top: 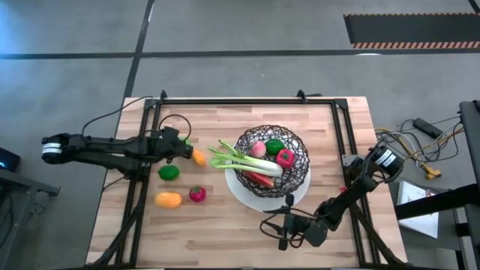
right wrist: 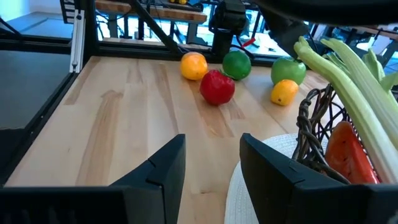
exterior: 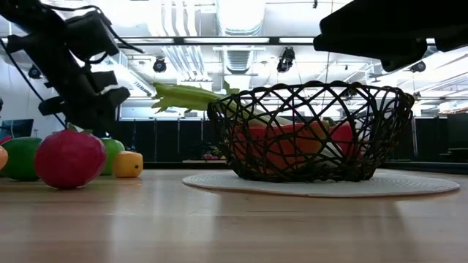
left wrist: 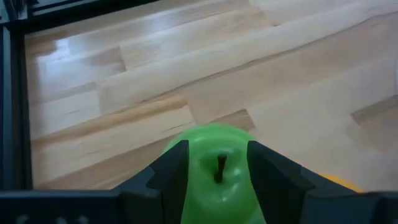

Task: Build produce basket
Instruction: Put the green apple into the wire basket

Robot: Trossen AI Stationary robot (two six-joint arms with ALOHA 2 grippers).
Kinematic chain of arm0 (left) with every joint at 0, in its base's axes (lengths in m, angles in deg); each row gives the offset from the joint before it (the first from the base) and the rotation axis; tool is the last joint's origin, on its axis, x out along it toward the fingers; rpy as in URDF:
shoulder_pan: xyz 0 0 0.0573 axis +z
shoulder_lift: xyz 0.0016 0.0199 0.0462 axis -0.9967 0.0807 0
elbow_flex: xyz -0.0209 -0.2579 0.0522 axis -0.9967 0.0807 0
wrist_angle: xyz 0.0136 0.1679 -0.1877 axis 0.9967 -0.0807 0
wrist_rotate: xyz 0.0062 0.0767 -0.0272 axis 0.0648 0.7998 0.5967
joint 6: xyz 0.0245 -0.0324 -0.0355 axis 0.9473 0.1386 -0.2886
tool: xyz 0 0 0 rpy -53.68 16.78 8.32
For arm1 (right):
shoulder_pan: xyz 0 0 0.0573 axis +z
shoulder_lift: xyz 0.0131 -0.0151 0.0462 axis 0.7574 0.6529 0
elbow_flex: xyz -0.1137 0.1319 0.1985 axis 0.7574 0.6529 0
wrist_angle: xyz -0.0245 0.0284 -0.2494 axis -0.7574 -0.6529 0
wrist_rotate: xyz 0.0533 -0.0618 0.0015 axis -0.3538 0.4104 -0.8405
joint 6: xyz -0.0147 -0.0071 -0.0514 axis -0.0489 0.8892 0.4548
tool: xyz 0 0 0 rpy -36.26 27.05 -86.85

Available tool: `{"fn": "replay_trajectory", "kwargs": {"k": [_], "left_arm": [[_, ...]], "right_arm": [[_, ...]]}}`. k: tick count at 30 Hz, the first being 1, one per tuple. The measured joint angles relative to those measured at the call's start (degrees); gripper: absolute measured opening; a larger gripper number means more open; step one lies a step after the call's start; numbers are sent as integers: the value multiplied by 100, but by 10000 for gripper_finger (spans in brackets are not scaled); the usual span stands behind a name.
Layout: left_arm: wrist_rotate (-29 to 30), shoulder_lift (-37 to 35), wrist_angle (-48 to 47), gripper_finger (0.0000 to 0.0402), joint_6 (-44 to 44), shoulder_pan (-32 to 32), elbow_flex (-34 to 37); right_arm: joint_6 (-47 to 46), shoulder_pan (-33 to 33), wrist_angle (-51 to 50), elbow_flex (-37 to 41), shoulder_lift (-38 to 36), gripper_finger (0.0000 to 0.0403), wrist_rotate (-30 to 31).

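Pale wooden planks make up your bench (top: 225, 232). On it the basket (top: 296, 146) sits on a white plate (top: 241, 196), right of centre. Your celery stalk (top: 244, 163) lies across the basket's rim, long axis running left-right, leafy end pointing out toward the left arm. Your left gripper (left wrist: 217, 171) has its jaws parted above a green apple (left wrist: 214, 180), stem facing the camera. Your right gripper (right wrist: 211, 165) waits near the bench's front edge, jaws parted and holding nothing.

floor (top: 247, 26): grey, dark seams | ceiling lights (exterior: 241, 11): bright | hazard-striped mat (top: 409, 31)
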Motion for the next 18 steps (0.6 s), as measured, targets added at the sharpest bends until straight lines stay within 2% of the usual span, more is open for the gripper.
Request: {"fn": "replay_trajectory", "kwargs": {"k": [4,14,18], "left_arm": [[91,186,55,122,-14,0,26],[30,291,133,11,286,-10,-10],[-347,168,85,5,668,-114,-189]], "right_arm": [[0,0,-2,0,0,139,-1],[32,33,-7,0,0,139,4],[287,303,-19,4,-104,139,242]]}}
